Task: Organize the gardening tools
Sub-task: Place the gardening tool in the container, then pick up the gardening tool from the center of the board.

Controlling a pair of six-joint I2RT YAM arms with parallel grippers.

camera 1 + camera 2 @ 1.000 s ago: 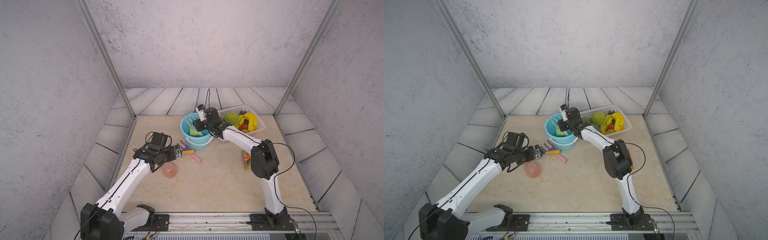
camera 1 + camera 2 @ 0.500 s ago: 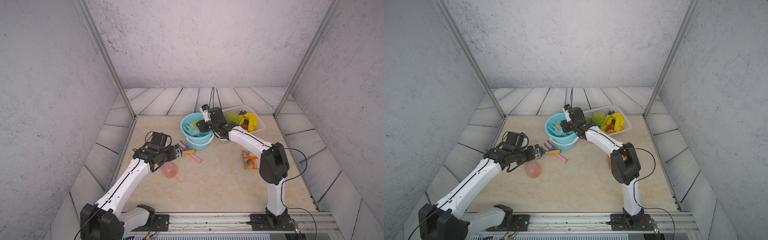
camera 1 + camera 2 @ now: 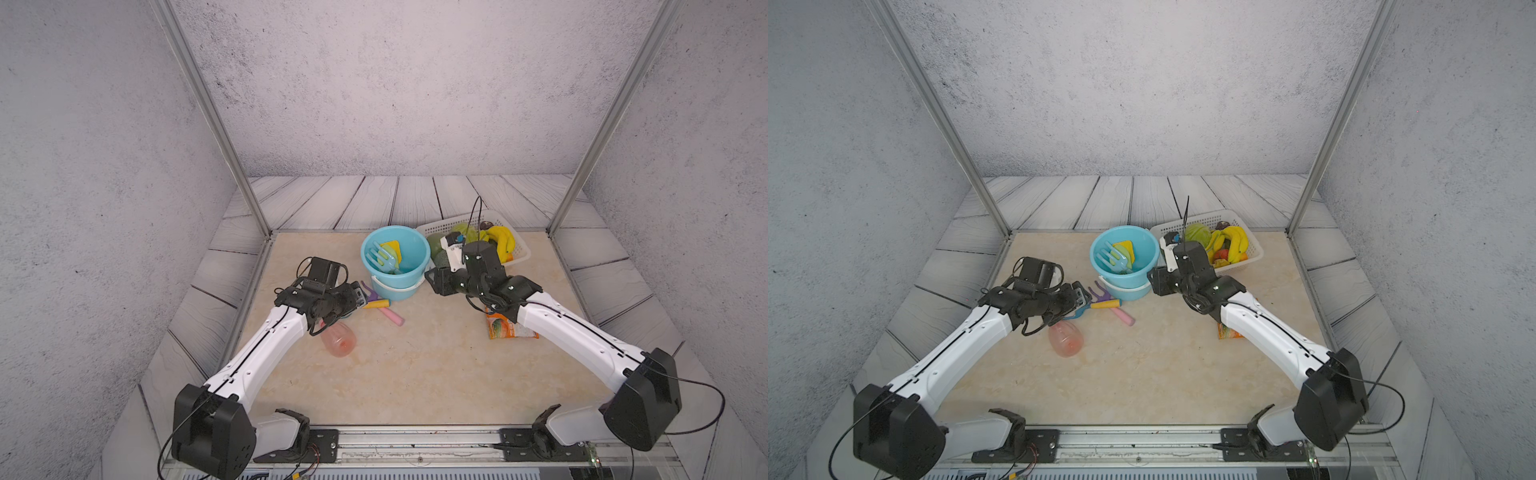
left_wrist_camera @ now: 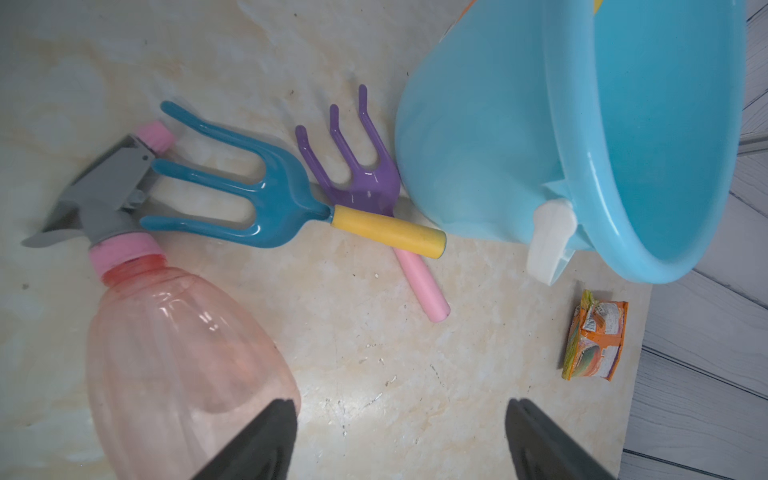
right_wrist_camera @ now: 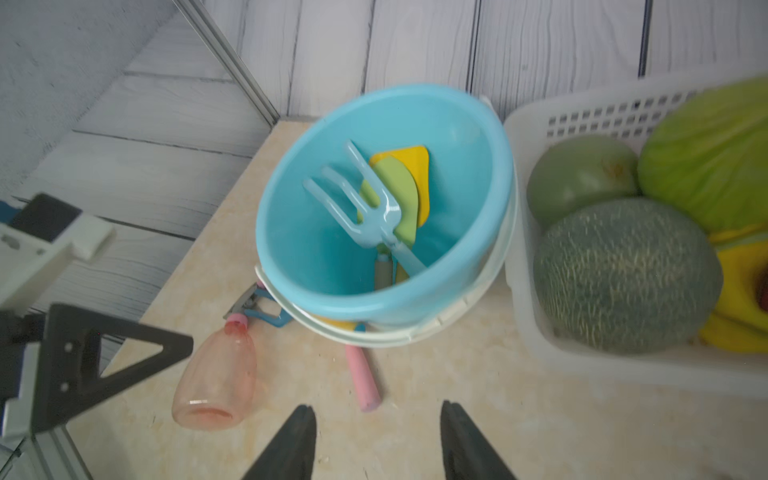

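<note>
We hold left gripper [image 4: 401, 419] and right gripper [image 5: 376, 419] spread and empty, with light-blue fork [image 5: 374, 220], yellow trowel [image 5: 415, 166] and green shovel [image 5: 399, 187] inside the blue bucket [image 3: 411, 249] and teal fork [image 4: 266, 199], purple rake [image 4: 370, 183] and spray bottle [image 4: 174, 353] lying at its seven o'clock.

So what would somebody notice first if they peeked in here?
Probably the bright blue bucket at the back of the table, with a pale blue fork and a yellow trowel poking up inside. Beside it sits a white basket holding yellow bananas. In front, a pink spray bottle lies on its side next to a teal fork and a purple rake.
</note>
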